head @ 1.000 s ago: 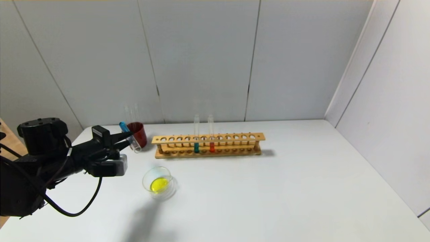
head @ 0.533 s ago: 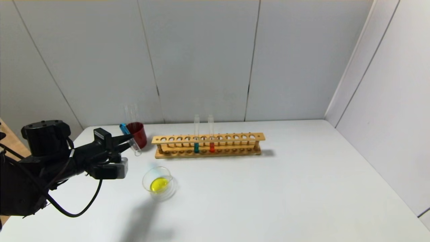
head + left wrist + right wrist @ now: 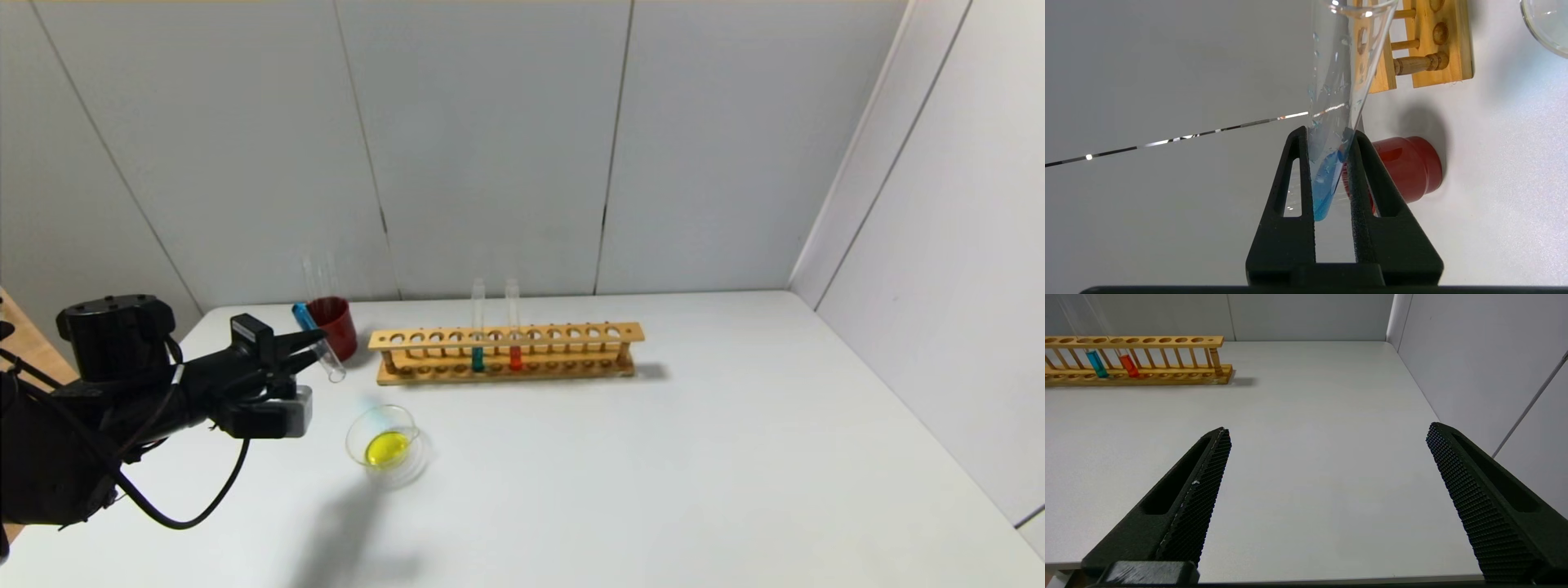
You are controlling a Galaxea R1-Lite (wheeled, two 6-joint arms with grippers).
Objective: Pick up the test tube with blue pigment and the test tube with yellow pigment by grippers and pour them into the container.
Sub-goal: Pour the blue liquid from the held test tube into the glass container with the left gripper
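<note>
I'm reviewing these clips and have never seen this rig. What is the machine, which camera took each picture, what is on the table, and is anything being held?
It is a two-armed robot at a white table. The wide picture comes from its head; the other two come from cameras on its wrists.

The left gripper, at the table's left, is shut on a tilted test tube with blue pigment, seen close up in the left wrist view.

The right gripper is open and empty, parked over bare table.

On the table: a glass container with yellow liquid in it, a dark red cup, and a wooden rack holding a teal tube and an orange-red tube.
</note>
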